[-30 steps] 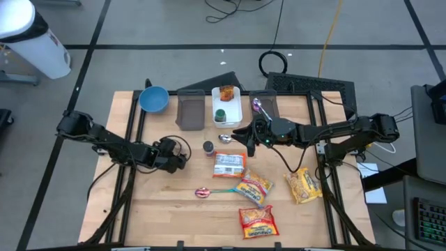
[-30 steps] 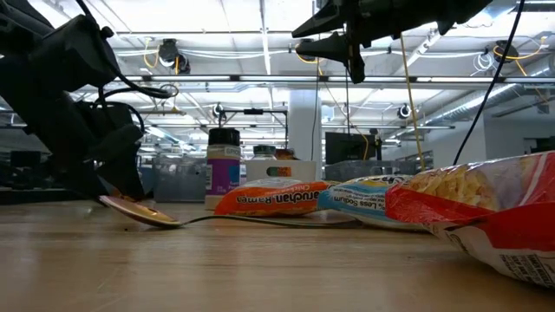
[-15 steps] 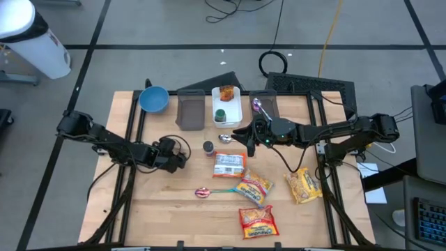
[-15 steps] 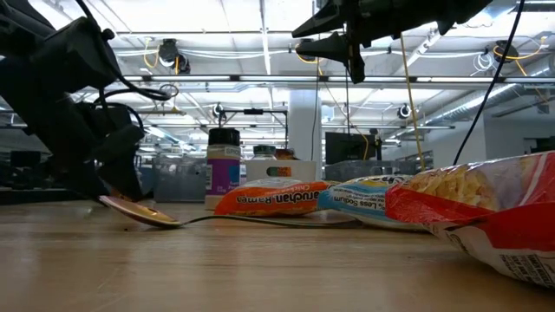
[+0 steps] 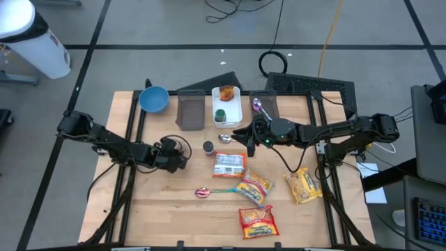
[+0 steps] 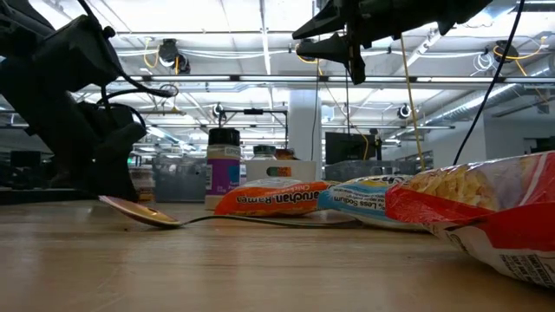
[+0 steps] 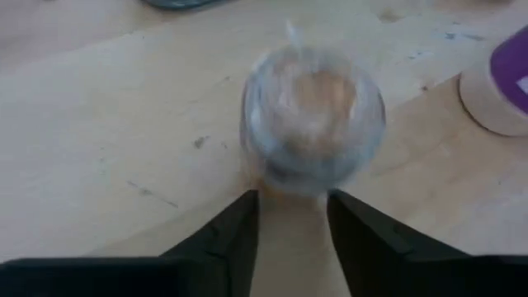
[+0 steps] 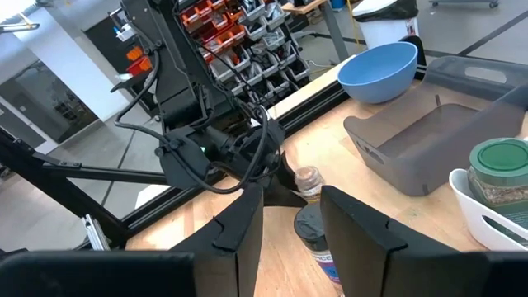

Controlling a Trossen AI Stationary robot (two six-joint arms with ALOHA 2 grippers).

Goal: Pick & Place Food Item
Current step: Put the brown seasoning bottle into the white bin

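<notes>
A small clear jar [image 7: 312,124] with pale brown contents stands upright on the wooden table [image 5: 174,202], near its left middle. My left gripper [image 7: 291,202] slants down at it, fingertips at the near side of its base, with bare wood showing in the gap between them. The right wrist view shows the same jar [image 8: 307,177] just beyond that gripper [image 8: 276,188]. My right gripper [image 5: 240,134] hangs level, high over the table's middle, open, with nothing between its fingers [image 8: 247,223]. My left gripper comes at the jar's base [image 7: 285,183] slanting down from the table's left. Its fingertips [image 7: 247,206] reach the near edge of the base, and I cannot tell whether they touch it. The jar stands on the table.
A black-lidded spice jar [image 5: 208,148] stands just right of the small jar. Ramen packs [image 5: 228,164] and snack bags [image 5: 304,185] lie right of centre, with a pink spoon [image 5: 209,192] and a metal spoon [image 5: 224,139]. A blue bowl [image 5: 153,99], grey bins [image 5: 189,111] and a white tray [image 5: 235,115] line the far edge.
My left gripper's fingers have drawn closer together at the small jar, as the low view shows. The arm itself has stayed in place.
</notes>
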